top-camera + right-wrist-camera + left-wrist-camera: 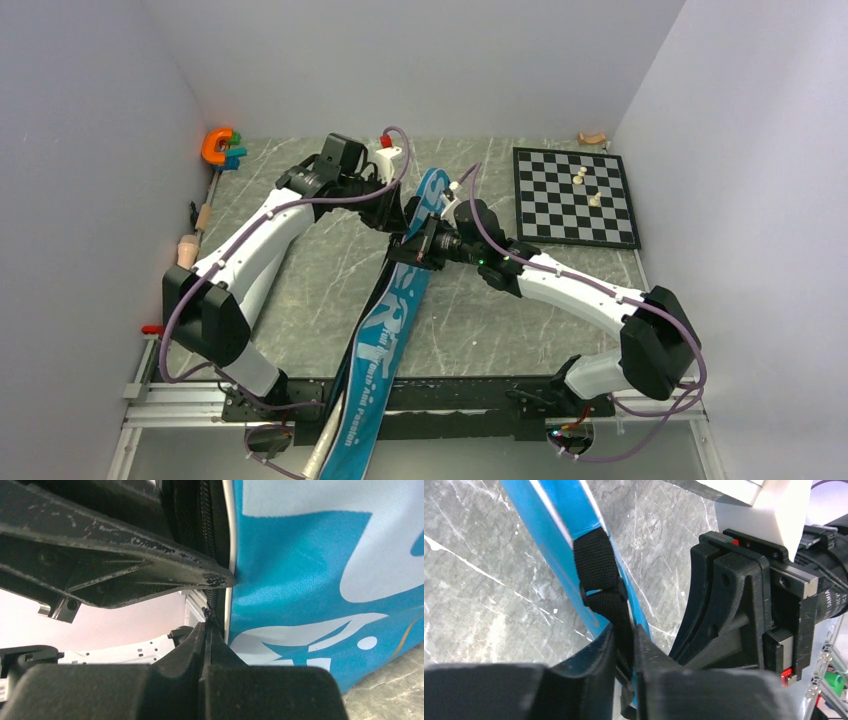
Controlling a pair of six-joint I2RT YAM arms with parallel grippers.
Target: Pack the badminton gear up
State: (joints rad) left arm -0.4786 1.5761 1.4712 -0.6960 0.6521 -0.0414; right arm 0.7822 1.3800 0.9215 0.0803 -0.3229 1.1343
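The blue "SPORT" bag (385, 330) is held up slantwise above the table, its wide end past the near edge. Both grippers meet at its narrower part. My left gripper (397, 226) is shut on the bag's black strap (596, 565), which rises between its fingers (624, 632) from the blue fabric (546, 515). My right gripper (413, 247) is shut on the black zipper line (206, 527) along the bag's edge (300, 580), with its fingertips (207, 627) pressed together. Rackets, shuttlecocks and tube are out of view. A pale rod end (312, 462) shows beside the bag's near end.
A black-and-white chessboard (560, 225) with a few pale pieces lies at the back right. An orange clamp (215, 146) sits in the back left corner. Small wooden items (187, 248) lie along the left wall. Grey walls close in three sides.
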